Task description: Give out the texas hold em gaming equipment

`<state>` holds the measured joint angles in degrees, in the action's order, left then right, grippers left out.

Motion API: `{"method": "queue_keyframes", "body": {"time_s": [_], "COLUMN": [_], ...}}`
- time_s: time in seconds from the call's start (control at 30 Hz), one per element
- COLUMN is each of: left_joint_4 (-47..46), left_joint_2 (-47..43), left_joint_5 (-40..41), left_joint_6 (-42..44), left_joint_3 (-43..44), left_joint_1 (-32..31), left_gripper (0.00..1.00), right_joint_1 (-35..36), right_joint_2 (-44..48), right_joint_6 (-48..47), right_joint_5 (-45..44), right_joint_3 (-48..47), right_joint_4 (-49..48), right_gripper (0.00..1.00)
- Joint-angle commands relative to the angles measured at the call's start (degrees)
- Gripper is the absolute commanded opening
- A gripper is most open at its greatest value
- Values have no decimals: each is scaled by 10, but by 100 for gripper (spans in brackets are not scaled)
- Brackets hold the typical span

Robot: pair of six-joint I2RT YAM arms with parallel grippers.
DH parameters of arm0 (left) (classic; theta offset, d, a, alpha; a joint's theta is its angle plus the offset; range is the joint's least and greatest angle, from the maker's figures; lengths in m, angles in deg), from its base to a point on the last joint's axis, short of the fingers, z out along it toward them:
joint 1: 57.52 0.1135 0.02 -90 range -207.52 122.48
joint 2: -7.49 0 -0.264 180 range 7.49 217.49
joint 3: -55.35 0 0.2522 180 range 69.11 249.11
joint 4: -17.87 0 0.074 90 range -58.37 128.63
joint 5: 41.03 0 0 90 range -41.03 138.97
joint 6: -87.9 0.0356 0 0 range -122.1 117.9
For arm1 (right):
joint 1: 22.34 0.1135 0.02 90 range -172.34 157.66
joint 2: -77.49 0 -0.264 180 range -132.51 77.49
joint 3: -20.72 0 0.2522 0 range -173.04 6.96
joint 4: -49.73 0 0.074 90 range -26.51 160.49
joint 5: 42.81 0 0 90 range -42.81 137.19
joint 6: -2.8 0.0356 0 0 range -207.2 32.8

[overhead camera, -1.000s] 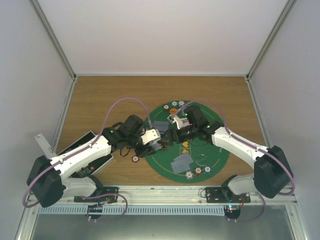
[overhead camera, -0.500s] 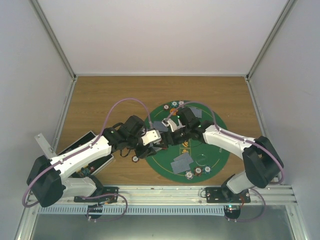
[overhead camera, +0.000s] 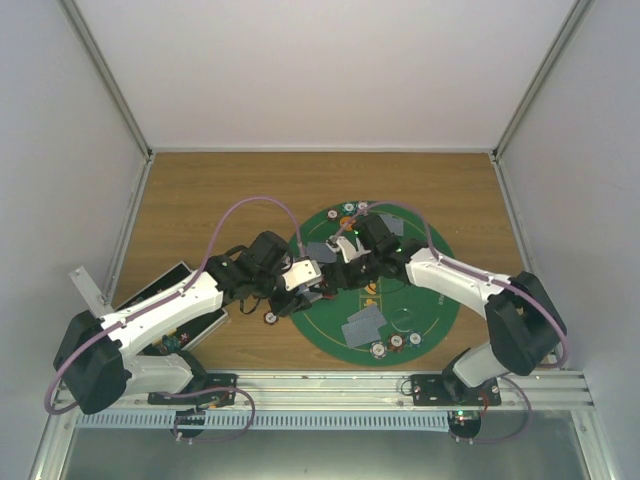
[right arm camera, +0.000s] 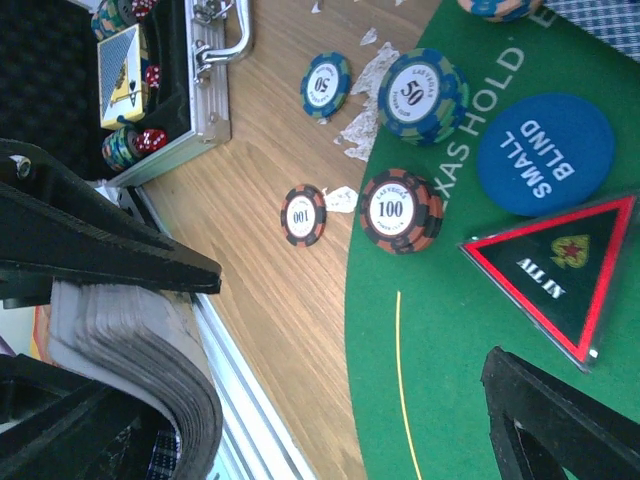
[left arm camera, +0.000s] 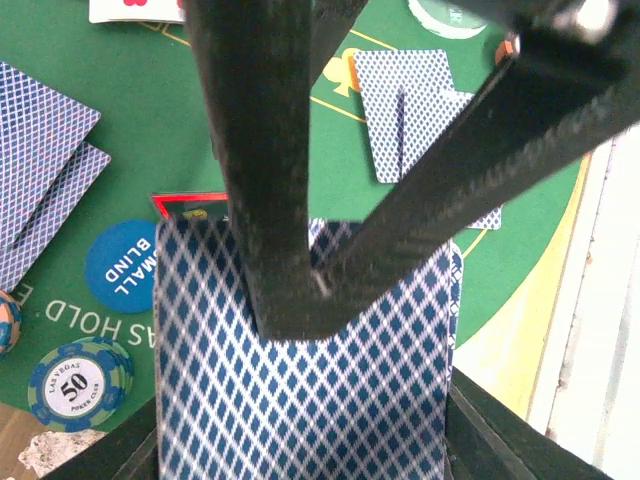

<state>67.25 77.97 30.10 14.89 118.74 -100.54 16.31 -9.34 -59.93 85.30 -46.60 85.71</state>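
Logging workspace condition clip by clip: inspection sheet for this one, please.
Surface: wooden table with round green mat.
Job's things: card deck in the left gripper; dealt cards, poker chips, Small Blind disc, All In triangle on the mat; two chips on bare wood.
Clutter: open black case holding chips and cards; white scraps by the mat edge.
Grippers: left gripper shut on the deck; right gripper over the deck, opening unclear.
Cables: purple cables loop over both arms.
Surroundings: white walls; nothing else seen.

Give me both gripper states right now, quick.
Left gripper: closed on the deck of playing cards.
Right gripper: open, holding nothing.
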Motion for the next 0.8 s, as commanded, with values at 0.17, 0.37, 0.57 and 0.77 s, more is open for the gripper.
{"method": "queue_keyframes", "body": {"time_s": [0.17, 0.37, 0.57, 0.77], "left_joint_4": [-17, -18, -18, -19], "left_joint_2": [-7, -7, -7, -8], "left_joint_5": [-9, -8, -7, -6], "left_joint_6": [0, -1, -1, 0], "left_joint_3": [10, 10, 9, 9], "left_joint_1": [-4, -3, -4, -4], "left_gripper": [53, 53, 53, 53], "right_joint_1": [-24, -24, -23, -23], "right_joint_2": [23, 35, 48, 56], "right_joint_6": [-12, -16, -25, -29], "right_joint_5": [-28, 28, 54, 82], "right_joint_3": [15, 10, 7, 6], "right_joint_4": [28, 5, 5, 0], "right_gripper": [86, 62, 44, 23]}}
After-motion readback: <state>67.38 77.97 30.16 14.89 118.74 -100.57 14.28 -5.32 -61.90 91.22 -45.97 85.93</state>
